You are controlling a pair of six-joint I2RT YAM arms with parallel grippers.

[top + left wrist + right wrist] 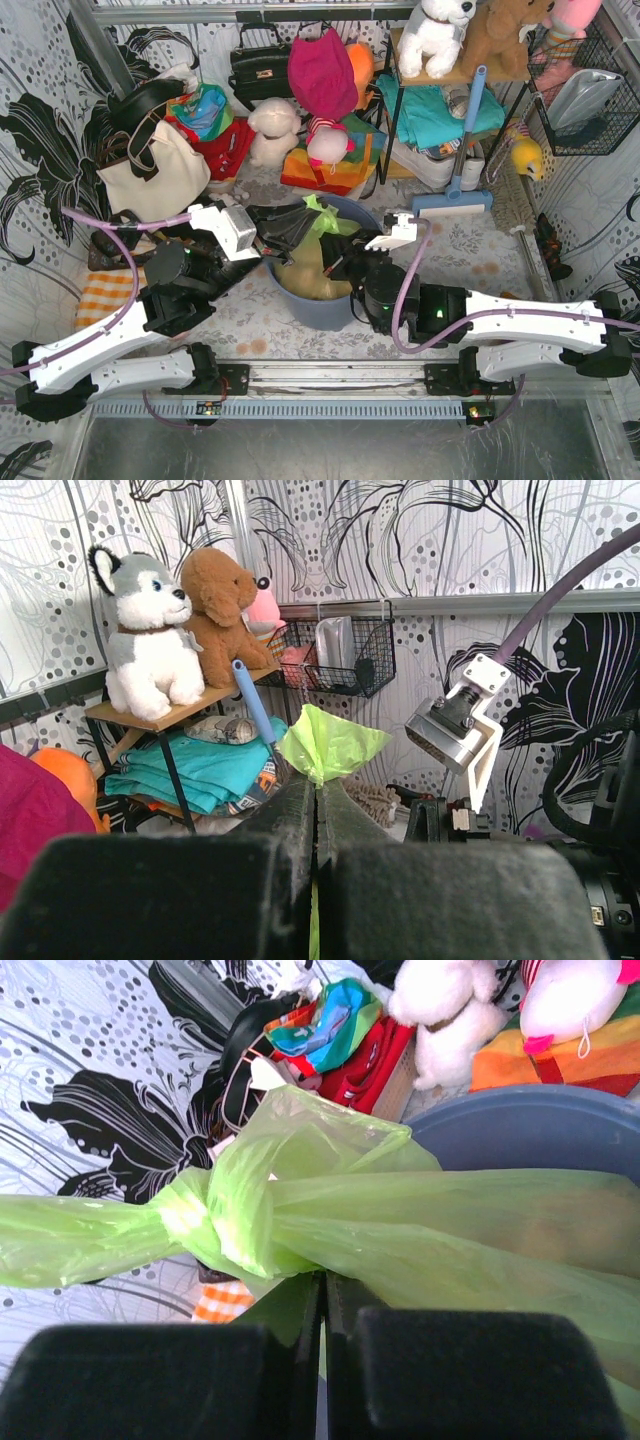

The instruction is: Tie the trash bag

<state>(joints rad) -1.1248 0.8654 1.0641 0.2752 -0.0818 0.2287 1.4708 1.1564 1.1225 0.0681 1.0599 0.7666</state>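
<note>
Both arms are in over the bin (330, 312), where the bag (305, 275) sits with its neck gathered above the rim. The left gripper (316, 810) is clenched on a green tail (330, 745) that pokes up past its fingertips. The right gripper (322, 1290) is clamped on the film too, just under a knot (215, 1222) that looks formed but maybe not snug. This is the risky bit, I'd say: pull apart too hard and that thin plastic stretches or tears at the jaws. Too gentle, and the tail slips free and the knot loosens. A steep upward pull could also drag the bag out of the bin.
</note>
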